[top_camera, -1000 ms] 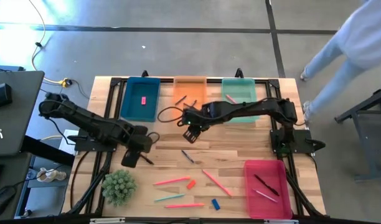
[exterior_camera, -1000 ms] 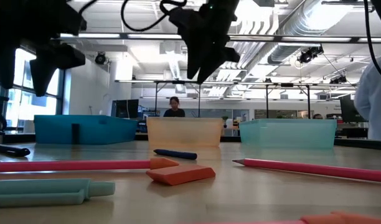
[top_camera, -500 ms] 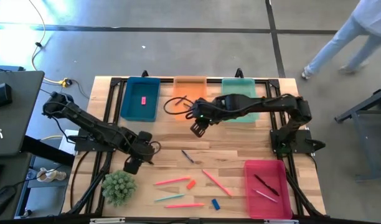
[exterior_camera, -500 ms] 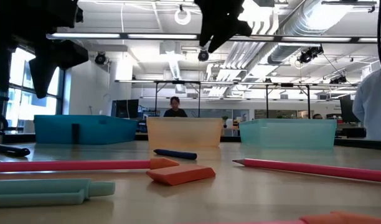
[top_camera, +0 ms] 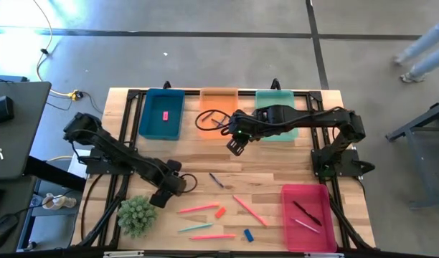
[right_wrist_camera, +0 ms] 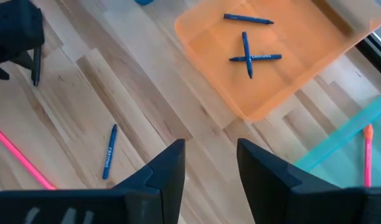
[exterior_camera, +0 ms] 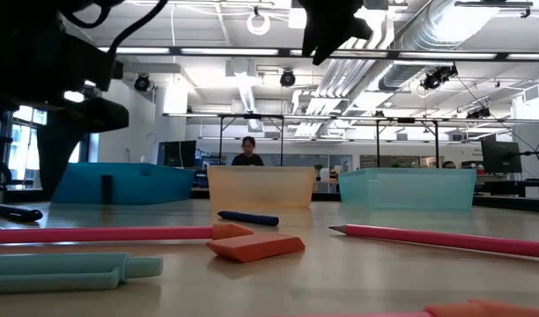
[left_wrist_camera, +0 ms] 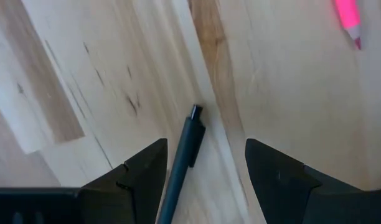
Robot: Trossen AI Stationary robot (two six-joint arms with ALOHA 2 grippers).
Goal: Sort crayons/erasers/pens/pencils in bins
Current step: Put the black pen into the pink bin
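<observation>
My left gripper [top_camera: 166,193] [left_wrist_camera: 203,155] is open above a black pen [left_wrist_camera: 185,143] that lies flat on the table. Its fingers stand on either side of the pen without touching it. My right gripper [top_camera: 237,145] [right_wrist_camera: 209,168] is open and empty, raised near the orange bin [right_wrist_camera: 265,99], which holds three dark crayons [right_wrist_camera: 249,46]. One more crayon [top_camera: 216,180] [right_wrist_camera: 108,152] lies mid-table. Pink pencils [top_camera: 198,208] [top_camera: 248,210], a light blue one [top_camera: 195,228], an orange-red eraser [top_camera: 220,212] and a blue eraser [top_camera: 248,234] lie near the table's near edge.
The blue bin [top_camera: 151,129] holds a pink eraser [top_camera: 165,115]. The green-teal bin [top_camera: 277,97] holds a pink pencil [right_wrist_camera: 367,149]. The red-pink bin [top_camera: 288,215] at the near right holds a black pen [top_camera: 305,213] and a pencil. A green plant [top_camera: 136,215] stands beside my left gripper.
My left gripper moved toward the table's near edge and a little right, coming down over the black pen. My right gripper rose and moved right, along the front of the orange bin. A person beyond the table's far right walked off.
</observation>
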